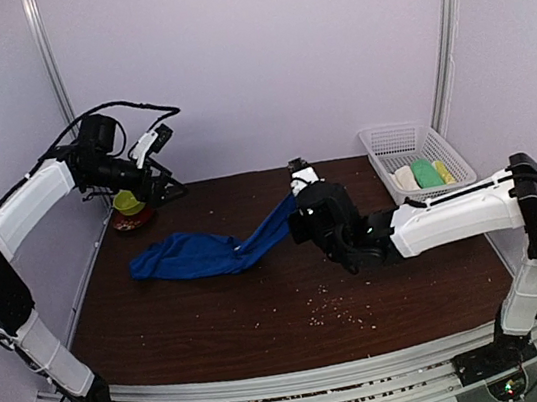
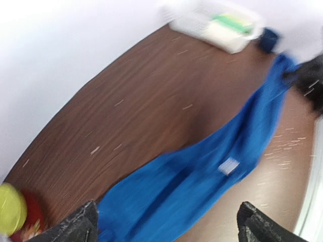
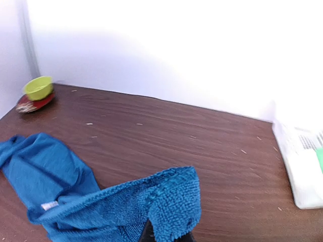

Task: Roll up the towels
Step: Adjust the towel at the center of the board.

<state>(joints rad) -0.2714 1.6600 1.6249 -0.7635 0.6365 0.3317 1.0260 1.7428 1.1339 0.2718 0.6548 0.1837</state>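
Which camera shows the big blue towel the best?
The top external view: it shows the whole royal blue cloth towel, from its bunched end to the end pinched by the right gripper. The left wrist view shows a blurred middle stretch; the right wrist view shows the pinched end close up.

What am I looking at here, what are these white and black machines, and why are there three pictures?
These are two robot arms bolted at the near edge of a brown table. The wide picture comes from a camera above and behind them. The other two come from a camera on each wrist. On the table are a blue towel, a yellow bowl on a red plate, and a white basket holding white, green and yellow items. The right gripper is shut on one end of the blue towel, holding that end off the table. The left gripper is open and empty, raised near the bowl.
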